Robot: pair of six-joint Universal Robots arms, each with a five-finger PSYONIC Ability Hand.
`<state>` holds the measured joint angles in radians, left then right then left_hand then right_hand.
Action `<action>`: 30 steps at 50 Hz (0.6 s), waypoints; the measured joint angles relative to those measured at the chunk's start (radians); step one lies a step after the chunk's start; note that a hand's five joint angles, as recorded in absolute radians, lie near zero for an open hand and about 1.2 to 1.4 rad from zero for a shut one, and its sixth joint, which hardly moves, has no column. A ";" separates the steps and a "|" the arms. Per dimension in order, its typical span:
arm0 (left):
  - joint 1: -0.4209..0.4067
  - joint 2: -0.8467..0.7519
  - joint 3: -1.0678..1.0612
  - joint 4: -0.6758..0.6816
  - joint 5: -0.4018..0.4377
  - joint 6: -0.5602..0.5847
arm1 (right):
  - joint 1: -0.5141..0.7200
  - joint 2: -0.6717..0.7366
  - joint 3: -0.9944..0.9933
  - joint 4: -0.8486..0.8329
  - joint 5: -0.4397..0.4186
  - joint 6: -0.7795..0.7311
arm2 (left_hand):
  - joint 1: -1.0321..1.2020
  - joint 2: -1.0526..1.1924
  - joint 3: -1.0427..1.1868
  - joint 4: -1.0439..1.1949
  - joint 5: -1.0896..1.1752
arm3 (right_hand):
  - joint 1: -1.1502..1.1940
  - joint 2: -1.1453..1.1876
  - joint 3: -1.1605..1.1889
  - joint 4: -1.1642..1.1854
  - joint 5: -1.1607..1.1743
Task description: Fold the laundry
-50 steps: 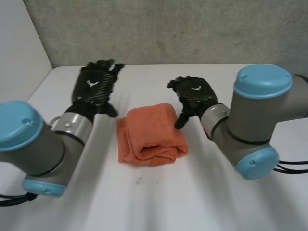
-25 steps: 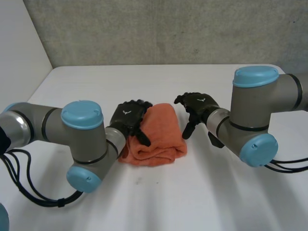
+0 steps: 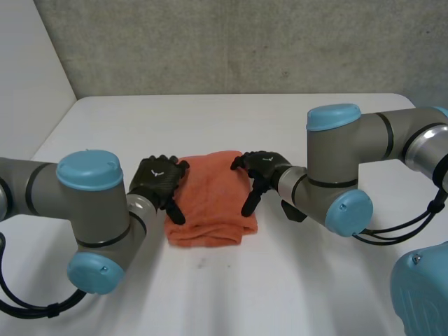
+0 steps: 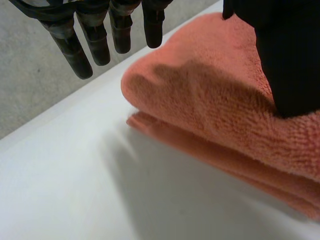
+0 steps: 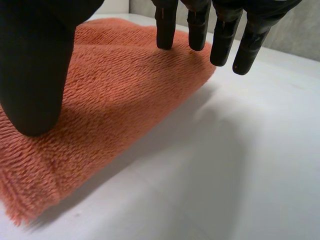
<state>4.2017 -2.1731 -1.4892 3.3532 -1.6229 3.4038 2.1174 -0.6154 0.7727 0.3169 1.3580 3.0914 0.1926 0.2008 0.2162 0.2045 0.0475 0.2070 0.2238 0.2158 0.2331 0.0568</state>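
Centre frame on the white table (image 3: pixel 210 294), the folded orange towel (image 3: pixel 210 203) lies between the robot's two arms. The left hand (image 3: pixel 159 183), a second ago raised clear at upper left, has swung in onto the towel's left edge. The right hand (image 3: pixel 260 173) has moved from beside the bundle onto its right side. Both hands are unclenched, fingers straight and thumbs resting on the pile, gripping nothing. The folding looks all but done, with only pressing or squaring left. A grey wall (image 3: pixel 245 42) stands behind.
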 measured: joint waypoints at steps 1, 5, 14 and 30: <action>0.000 0.005 -0.001 0.000 0.001 -0.001 | -0.001 -0.004 -0.002 0.000 0.002 0.000 | 0.000 0.000 0.000 0.000 0.000 | 0.000 0.000 0.000 0.000 0.000; 0.000 0.068 0.003 -0.003 0.004 -0.007 | -0.004 -0.088 -0.004 -0.006 0.023 0.006 | 0.000 0.000 0.000 0.000 -0.003 | 0.000 0.000 0.000 0.000 0.000; 0.068 0.258 0.125 -0.216 0.017 -0.150 | -0.028 -0.362 0.075 -0.050 0.188 0.036 | 0.000 0.000 0.000 0.000 -0.003 | 0.000 0.000 0.000 0.000 0.000; 0.238 0.514 0.190 -0.461 0.189 -0.389 | -0.206 -0.759 0.505 -0.174 0.236 -0.038 | 0.000 0.000 0.000 0.000 -0.003 | 0.000 0.000 0.000 0.000 0.000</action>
<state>4.4397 -1.6595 -1.2987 2.8924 -1.4343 3.0145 1.9116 -1.3741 1.2778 0.1427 1.5944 3.0532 0.1926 0.2007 0.2162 0.2045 0.0447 0.2070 0.2238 0.2158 0.2331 0.0569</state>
